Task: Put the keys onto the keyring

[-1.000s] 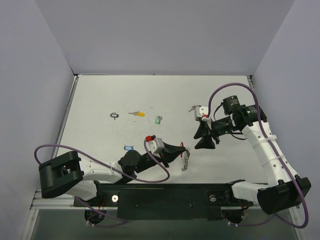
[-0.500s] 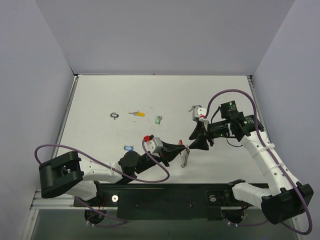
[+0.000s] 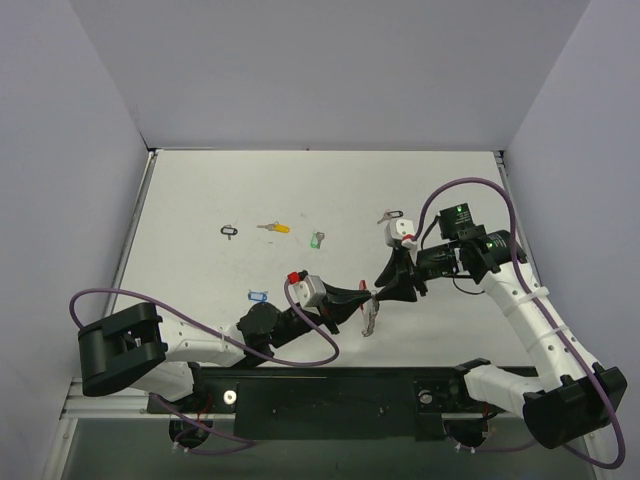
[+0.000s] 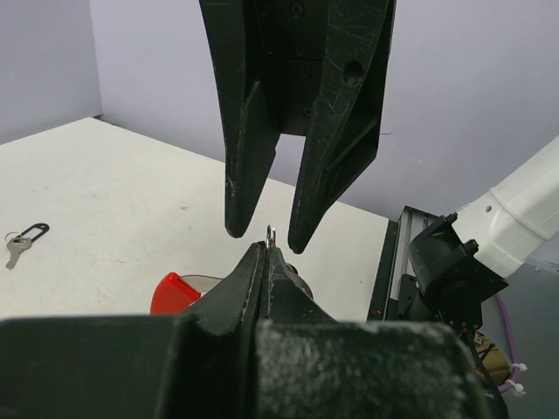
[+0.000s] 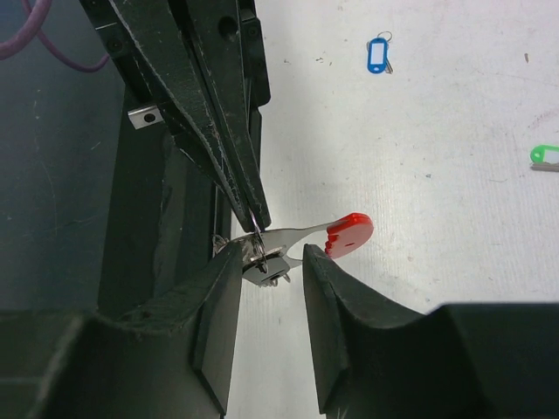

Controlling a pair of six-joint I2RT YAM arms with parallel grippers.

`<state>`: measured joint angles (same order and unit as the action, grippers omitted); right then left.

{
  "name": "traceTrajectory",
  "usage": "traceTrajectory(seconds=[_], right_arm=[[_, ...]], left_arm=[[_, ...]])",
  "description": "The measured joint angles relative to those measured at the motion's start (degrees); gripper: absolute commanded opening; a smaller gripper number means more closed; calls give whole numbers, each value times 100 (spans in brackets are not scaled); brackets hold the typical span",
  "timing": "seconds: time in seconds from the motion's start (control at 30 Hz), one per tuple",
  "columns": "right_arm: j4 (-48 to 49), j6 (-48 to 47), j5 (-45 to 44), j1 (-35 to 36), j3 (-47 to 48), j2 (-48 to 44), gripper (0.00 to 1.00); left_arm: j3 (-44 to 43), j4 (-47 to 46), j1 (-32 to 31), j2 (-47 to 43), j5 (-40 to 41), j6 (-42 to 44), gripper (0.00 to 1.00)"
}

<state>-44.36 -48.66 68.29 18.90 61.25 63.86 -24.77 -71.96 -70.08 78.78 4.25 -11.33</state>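
Red-tagged, the keyring hangs at lower centre of the top view, its metal loop pinched in my closed left fingers while my right fingers, parted and empty, straddle it, likely needing to close squarely on it next.

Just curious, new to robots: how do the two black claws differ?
The left black two-finger gripper is shut on the red plastic and silver metal keyring; the right black gripper is open, straddling its ring. The left reaches from the left, the right from the right. Both meet there.
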Motion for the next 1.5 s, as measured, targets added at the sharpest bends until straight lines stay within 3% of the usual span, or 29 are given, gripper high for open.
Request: traceTrajectory(seconds=[0.33, 0.57, 0.83, 0.93, 1.1, 1.37, 1.5], right_arm=[[-199, -271, 57, 136, -2, 4, 19], [-308, -461, 52, 181, -2, 44, 0], [-481, -675, 48, 181, 4, 48, 0], [-551, -610, -31, 184, 63, 59, 0], [-636, -415, -197, 221, 146, 68, 0], [-850, -203, -839, 229, 205, 208, 0], [-1482, -511, -1421, 330, 675, 439, 0]], left_arm=[[0, -4, 0, -2, 0, 0, 0], [0, -4, -13, -2, -22, -4, 0], [0, 4, -33, 9, -50, -35, 0], [0, -9, -31, 24, -70, -107, 9], [0, -24, 7, 24, -92, -236, 38], [122, 459, 131, -533, -140, -415, 56], [116, 1611, 243, -1351, -199, -363, 61]])
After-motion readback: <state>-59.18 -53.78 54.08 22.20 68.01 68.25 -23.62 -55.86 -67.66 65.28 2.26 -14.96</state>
